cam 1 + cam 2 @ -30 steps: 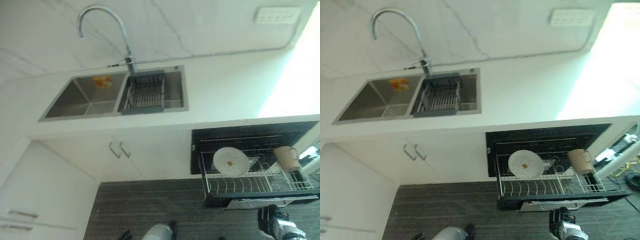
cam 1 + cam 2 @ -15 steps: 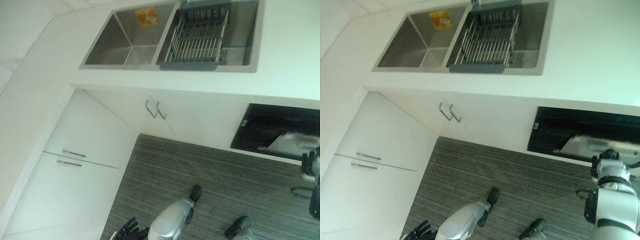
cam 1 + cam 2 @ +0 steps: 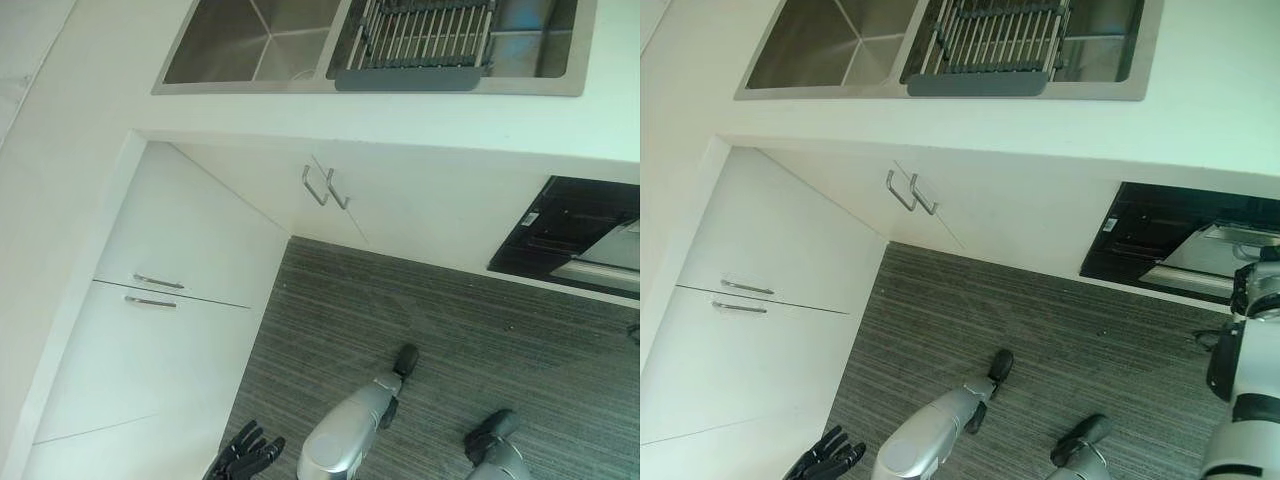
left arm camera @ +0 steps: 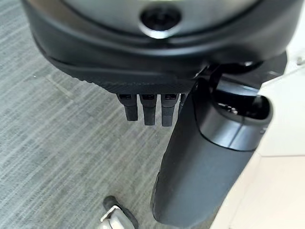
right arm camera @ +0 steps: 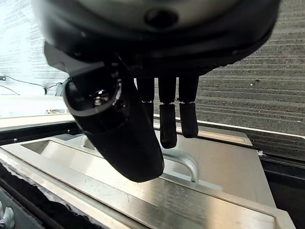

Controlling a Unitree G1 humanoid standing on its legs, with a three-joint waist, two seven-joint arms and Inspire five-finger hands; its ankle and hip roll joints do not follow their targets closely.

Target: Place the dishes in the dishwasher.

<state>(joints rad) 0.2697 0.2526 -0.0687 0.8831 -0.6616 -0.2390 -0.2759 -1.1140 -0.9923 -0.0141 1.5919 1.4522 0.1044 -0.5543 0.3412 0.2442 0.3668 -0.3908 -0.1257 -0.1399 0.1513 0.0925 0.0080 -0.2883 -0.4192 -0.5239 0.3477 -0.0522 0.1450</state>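
Note:
The dishwasher (image 3: 1160, 235) is a dark opening under the white counter at the right. Its steel front panel (image 3: 1225, 255) stands tilted in that opening. No dishes can be seen inside. My right hand (image 5: 167, 121) hovers just above this panel, fingers straight but closed, over the panel's metal handle (image 5: 188, 164). My right arm (image 3: 1250, 400) reaches up toward the dishwasher from the lower right. My left hand (image 3: 245, 455) hangs low beside the white cabinets, open and holding nothing, above the grey floor (image 4: 62, 157).
A steel double sink (image 3: 240, 40) is set in the counter at the top, with a dark drying rack (image 3: 425, 25) in its right basin. White cabinet doors with bar handles (image 3: 325, 187) and drawers (image 3: 155, 290) line the left. Striped grey carpet (image 3: 450, 330) covers the floor.
The camera has swung down and left. A second ago the dishwasher rack stood pulled out with a plate and a cup; now the steel front sits at the opening, under my right hand.

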